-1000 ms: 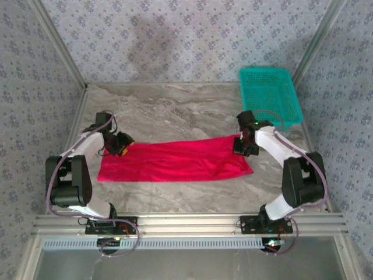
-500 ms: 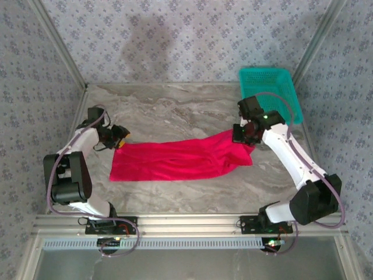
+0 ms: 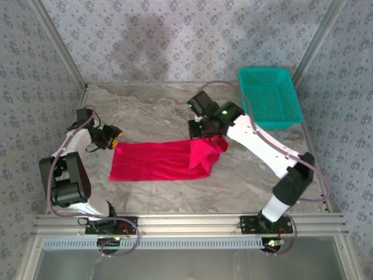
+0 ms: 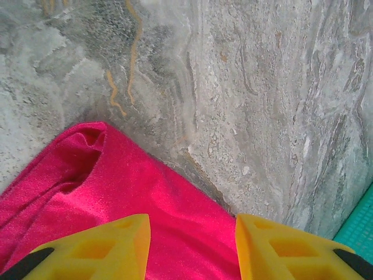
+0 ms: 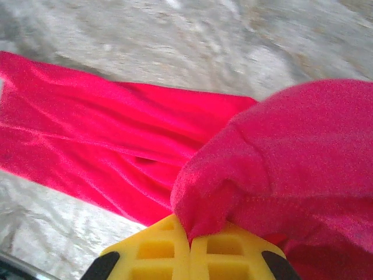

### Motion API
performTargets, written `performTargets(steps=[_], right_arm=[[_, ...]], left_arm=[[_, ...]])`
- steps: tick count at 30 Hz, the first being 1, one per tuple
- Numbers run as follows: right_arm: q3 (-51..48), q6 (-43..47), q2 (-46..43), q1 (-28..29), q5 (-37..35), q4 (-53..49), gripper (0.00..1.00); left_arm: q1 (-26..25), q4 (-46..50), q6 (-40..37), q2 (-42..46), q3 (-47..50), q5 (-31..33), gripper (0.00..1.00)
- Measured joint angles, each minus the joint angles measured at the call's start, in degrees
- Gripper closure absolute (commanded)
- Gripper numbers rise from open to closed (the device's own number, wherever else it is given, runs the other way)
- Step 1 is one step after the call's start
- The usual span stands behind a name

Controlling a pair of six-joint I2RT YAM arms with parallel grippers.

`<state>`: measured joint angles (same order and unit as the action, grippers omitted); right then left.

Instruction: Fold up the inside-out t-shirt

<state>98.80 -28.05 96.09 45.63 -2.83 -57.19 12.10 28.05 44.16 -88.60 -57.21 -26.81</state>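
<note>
Marbled grey tabletop [image 3: 163, 108] spans the cell, closed in by blue-patterned walls [image 3: 175, 41]. On it, a little left of centre, the red t-shirt [image 3: 151, 163] lies as a long band running left to right. Its left part rests flat on the marble. Its right end is raised and doubled back over the middle, hanging as a bunched flap under the right gripper [image 3: 202, 131].

In the right wrist view, that gripper's yellow fingers [image 5: 157, 251] are pressed together on a thick fold of the cloth, with a stitched seam just above the tips. The rest of the garment spreads flat on the table below.

The left gripper [image 3: 113, 140] sits at the shirt's far-left corner. From the left wrist camera its two yellow fingers [image 4: 111, 245] stand apart with nothing clamped between them, over the rounded corner of the cloth. Whether they touch the fabric cannot be told.

A teal mesh basket [image 3: 271, 96] stands at the far right corner of the table, well apart from the shirt.
</note>
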Motion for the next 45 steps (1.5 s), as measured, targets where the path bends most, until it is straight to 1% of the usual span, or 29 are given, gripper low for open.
performTargets(steps=[8,15,16,17,18,19,20,22,25,26,28,30,31,33,36,38,39,42,45], right_arm=[[18.0,1.8,16.0,8.4,2.2,-0.5,1.00],[34.2,3.9,29.7,13.2,7.0,-2.1,1.00],[35.8,4.0,31.3,13.7,7.7,-2.3,0.94],[37.6,4.0,33.0,14.2,8.6,-2.4,0.79],[38.9,3.7,34.7,14.6,9.5,-2.6,0.68],[40.0,3.6,36.1,14.9,10.3,-2.7,0.57],[41.4,3.4,37.8,15.3,11.6,-2.7,0.49],[43.8,2.6,40.5,15.7,13.6,-3.1,0.47],[45.0,2.0,41.7,15.9,15.2,-4.2,0.40],[44.8,2.1,41.2,15.9,15.3,-4.7,0.39],[41.3,2.1,38.4,15.8,14.7,-4.2,0.39],[32.3,2.1,32.0,15.2,13.8,-2.7,0.43],[27.6,1.9,28.7,14.7,13.6,-1.6,0.47],[15.0,0.9,20.1,12.4,14.1,2.5,0.55],[1.9,-1.3,12.5,7.2,15.7,8.7,0.68],[-3.5,-2.8,11.5,3.7,17.0,12.9,0.74],[-5.5,-3.4,12.3,1.9,17.6,14.9,0.75],[-7.5,-4.4,17.2,-0.7,19.2,18.3,0.77],[-8.7,-5.6,22.3,-1.4,20.0,20.0,0.77]], left_arm=[[4.2,-0.2,-0.1,-1.0,1.8,-2.2,0.58],[6.0,-0.3,-0.2,-2.4,4.0,-3.0,0.58],[6.3,-0.4,-0.2,-2.5,4.1,-3.3,0.58],[6.7,-0.5,-0.2,-2.6,4.2,-3.5,0.58],[7.1,-0.7,-0.2,-2.6,4.4,-3.7,0.58],[7.6,-0.9,-0.2,-2.6,4.7,-3.8,0.58],[8.3,-1.0,-0.2,-2.6,5.0,-3.9,0.58],[9.6,-0.9,-0.6,-2.6,5.4,-3.8,0.58],[11.3,-0.5,-1.3,-2.4,5.4,-2.8,0.57],[11.5,-0.1,-1.6,-1.9,5.4,-1.9,0.57],[11.2,0.9,-1.7,-0.1,5.4,-0.3,0.57],[9.4,1.7,-2.2,2.6,5.2,1.5,0.57],[8.2,2.2,-2.5,3.7,4.9,1.9,0.57],[4.2,2.8,-3.0,5.0,3.6,2.8,0.57],[-2.7,2.4,-3.2,5.1,2.4,3.1,0.56],[-6.5,2.1,-3.2,4.2,2.4,3.0,0.56],[-7.8,1.8,-3.2,3.1,2.4,2.8,0.56],[-9.4,0.0,-3.0,-2.0,2.4,2.6,0.57],[-10.3,-1.9,-2.8,-8.7,2.2,2.6,0.58]])
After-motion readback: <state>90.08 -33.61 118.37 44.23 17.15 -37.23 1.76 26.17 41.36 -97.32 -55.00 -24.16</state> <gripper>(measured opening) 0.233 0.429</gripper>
